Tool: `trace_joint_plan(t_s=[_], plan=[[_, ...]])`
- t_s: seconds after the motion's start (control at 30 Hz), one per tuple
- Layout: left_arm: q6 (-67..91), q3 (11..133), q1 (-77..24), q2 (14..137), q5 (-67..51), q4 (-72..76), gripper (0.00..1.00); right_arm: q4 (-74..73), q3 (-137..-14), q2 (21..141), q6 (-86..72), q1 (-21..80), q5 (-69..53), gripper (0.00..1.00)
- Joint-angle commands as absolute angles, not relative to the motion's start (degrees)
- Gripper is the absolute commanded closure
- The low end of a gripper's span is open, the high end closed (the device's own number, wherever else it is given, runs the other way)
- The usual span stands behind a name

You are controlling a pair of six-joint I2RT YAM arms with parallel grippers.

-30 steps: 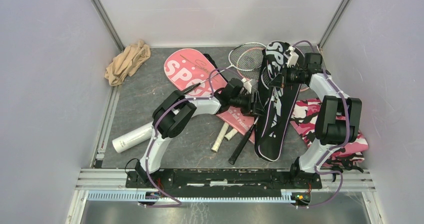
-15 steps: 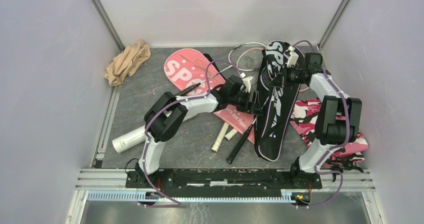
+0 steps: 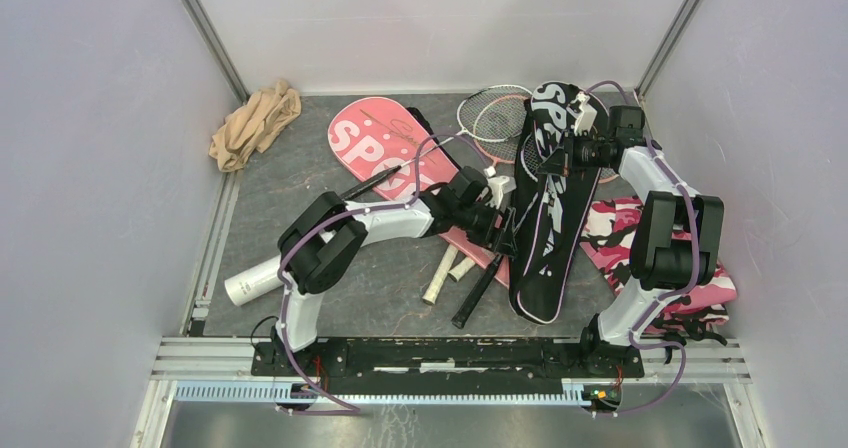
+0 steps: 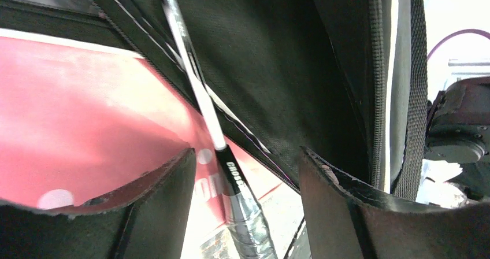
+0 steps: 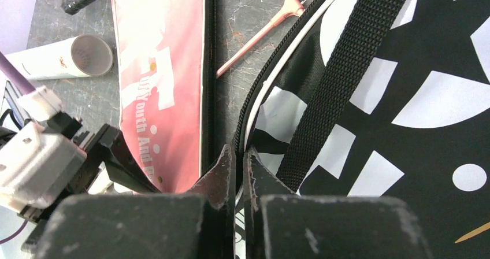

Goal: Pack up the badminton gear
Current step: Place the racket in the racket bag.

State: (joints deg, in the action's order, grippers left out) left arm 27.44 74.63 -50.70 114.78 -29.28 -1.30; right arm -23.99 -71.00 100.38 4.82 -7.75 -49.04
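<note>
the left gripper stands spread, jaws either side of a racket where shaft meets handle, gripping nothing; the shaft seems to run into the black bag beside the pink bag. the right gripper is pressed together on that bag's zipper rim, so best close squarely on the handle and slide it in lengthwise, mouth held up.

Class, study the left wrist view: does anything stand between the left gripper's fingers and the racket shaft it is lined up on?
Nothing visible does. The racket shaft lies in the gap of the open left gripper, over the pink bag, beside the black bag's edge.
</note>
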Motion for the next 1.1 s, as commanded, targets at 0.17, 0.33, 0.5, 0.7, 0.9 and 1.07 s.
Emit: trace_joint_plan(t_s=[0.17, 0.33, 0.5, 0.7, 0.9, 1.07], plan=[[22.0, 73.0, -53.9, 113.7, -27.4, -7.1, 0.34, -23.6, -71.6, 99.0, 6.4, -8.0, -50.4, 1.00], [22.7, 73.5, -55.2, 114.8, -26.8, -7.2, 0.44, -23.6, -70.8, 98.4, 6.7, -8.1, -50.4, 1.00], [23.8, 74.5, -55.1, 115.2, -26.7, -7.1, 0.61, -24.0, -70.3, 98.0, 7.1, -8.0, -50.5, 1.00], [24.3, 75.5, -55.0, 114.2, -27.4, -7.1, 0.74, -24.2, -70.0, 97.5, 7.5, -8.1, -50.5, 1.00], [26.7, 77.9, -54.5, 114.5, -29.5, -7.3, 0.91, -24.2, -68.5, 96.8, 8.1, -8.1, -50.5, 1.00], [31.2, 80.7, -53.8, 115.2, -31.2, -7.6, 0.98, -24.3, -67.4, 96.5, 8.4, -8.1, -50.4, 1.00]])
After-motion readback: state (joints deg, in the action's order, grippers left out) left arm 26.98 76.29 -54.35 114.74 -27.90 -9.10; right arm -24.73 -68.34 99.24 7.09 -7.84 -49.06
